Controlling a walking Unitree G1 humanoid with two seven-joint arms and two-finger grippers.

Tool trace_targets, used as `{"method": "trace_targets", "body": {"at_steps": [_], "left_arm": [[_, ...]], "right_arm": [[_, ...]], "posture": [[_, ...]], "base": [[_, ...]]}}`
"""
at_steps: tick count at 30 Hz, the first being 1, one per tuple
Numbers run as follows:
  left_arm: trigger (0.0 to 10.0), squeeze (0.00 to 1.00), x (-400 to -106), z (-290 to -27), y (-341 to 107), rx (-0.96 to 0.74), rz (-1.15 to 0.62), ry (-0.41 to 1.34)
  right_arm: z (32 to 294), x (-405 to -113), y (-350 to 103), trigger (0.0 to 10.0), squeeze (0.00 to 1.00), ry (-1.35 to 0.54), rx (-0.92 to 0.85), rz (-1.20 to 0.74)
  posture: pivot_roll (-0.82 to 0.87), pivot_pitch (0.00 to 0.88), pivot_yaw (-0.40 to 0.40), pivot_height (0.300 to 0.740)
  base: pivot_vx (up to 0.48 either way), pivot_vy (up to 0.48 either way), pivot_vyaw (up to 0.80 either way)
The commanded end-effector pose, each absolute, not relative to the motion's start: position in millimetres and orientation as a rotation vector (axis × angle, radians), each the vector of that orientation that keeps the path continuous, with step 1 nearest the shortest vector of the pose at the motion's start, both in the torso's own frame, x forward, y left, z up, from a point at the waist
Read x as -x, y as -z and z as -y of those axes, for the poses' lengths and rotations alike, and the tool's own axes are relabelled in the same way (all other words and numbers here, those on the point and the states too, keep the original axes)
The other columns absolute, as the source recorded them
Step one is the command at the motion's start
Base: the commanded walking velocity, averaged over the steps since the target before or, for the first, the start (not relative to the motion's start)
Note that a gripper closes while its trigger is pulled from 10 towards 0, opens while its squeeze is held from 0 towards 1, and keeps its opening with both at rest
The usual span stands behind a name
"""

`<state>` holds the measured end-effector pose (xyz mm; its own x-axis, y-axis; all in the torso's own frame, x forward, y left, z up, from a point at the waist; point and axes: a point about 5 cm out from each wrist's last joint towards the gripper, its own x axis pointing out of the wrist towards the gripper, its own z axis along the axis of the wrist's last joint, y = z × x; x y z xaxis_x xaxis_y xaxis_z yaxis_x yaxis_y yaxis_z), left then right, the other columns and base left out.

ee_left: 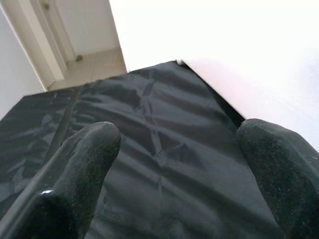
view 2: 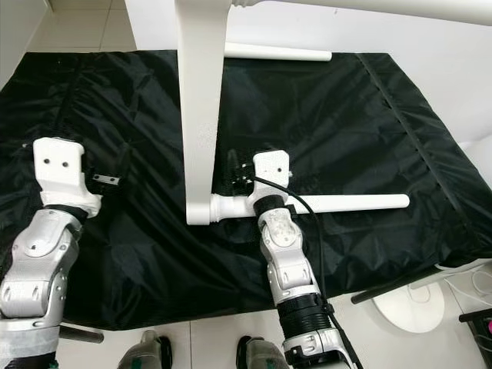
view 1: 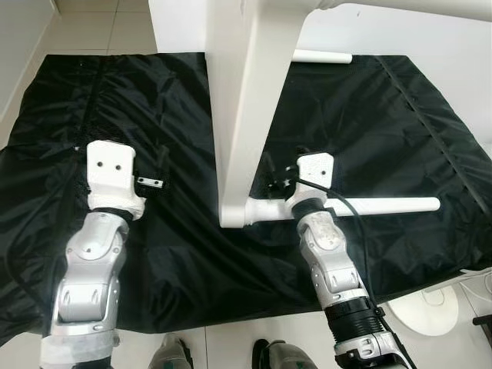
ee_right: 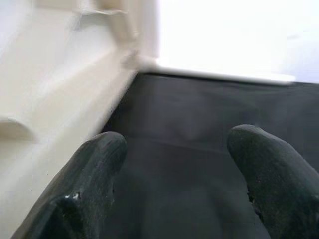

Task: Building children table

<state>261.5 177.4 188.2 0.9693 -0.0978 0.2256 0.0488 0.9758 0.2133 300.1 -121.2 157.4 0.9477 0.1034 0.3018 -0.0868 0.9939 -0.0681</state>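
Black sheeting [view 1: 369, 115] covers a work table; on it the white table frame [view 1: 242, 100] stands, cut off above. Left gripper [ee_left: 174, 164] and right gripper [ee_right: 172, 169] hover open, empty.

No legible text, no labels, no brands, no numbers, no signs on any item inspected

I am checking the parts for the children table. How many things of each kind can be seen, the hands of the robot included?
White table legs: 3
White table top: 1
Black sheet: 1
Robot hands: 2, left hand and right hand, both open
Total: 7
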Motion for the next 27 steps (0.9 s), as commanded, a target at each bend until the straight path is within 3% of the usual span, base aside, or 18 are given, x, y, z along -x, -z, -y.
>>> {"method": "trace_targets", "body": {"at_steps": [1,2,5,16,27], "left_arm": [[10.0,0.00,-258,-178,-185,-0.211,0.241,0.059],[10.0,0.00,-249,-175,-180,-0.215,0.238,0.123],[10.0,0.00,-243,-174,-176,-0.224,0.237,0.172],[10.0,0.00,-215,-165,-177,-0.240,0.251,0.350],[10.0,0.00,-199,-159,-177,-0.229,0.280,0.330]], "right_arm": [[139,-296,-154,10.0,0.00,-0.035,0.065,0.309],[155,-287,-151,10.0,0.00,-0.014,0.088,0.306],[167,-279,-147,10.0,0.00,0.000,0.103,0.295],[191,-246,-143,10.0,0.00,0.011,0.143,0.274],[199,-246,-143,10.0,0.00,0.028,0.153,0.265]], "posture": [[0.02,0.128,-0.032,0.740],[0.02,0.130,-0.034,0.740],[0.02,0.129,-0.037,0.740],[0.01,0.127,-0.028,0.740],[0.03,0.129,-0.038,0.740]], "base": [[0.000,0.000,0.00],[0.000,0.000,0.00],[0.000,0.000,0.00],[0.000,0.000,0.00],[0.000,0.000,0.00]]}}
